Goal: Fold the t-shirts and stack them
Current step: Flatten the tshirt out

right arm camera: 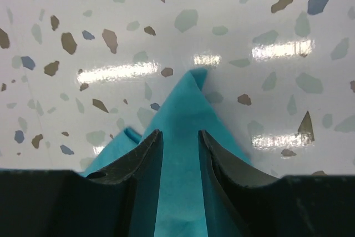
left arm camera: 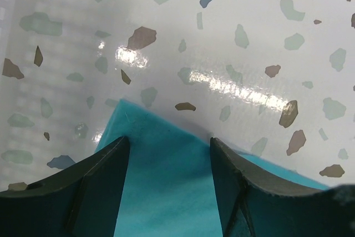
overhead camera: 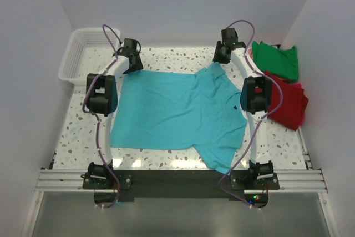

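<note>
Left claw (left arm camera: 169,140) and right claw (right arm camera: 179,132) stood apart above far corners of the spread turquoise cotton t-shirt (overhead camera: 166,109); folding would need grasping them.

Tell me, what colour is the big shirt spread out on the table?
Plain turquoise, with no pattern. The shirt shows best in the top external view.

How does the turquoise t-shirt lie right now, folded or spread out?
Spread out, not yet folded. The turquoise t-shirt lies flat and wide across the table, with the near sleeve sticking out.
</note>
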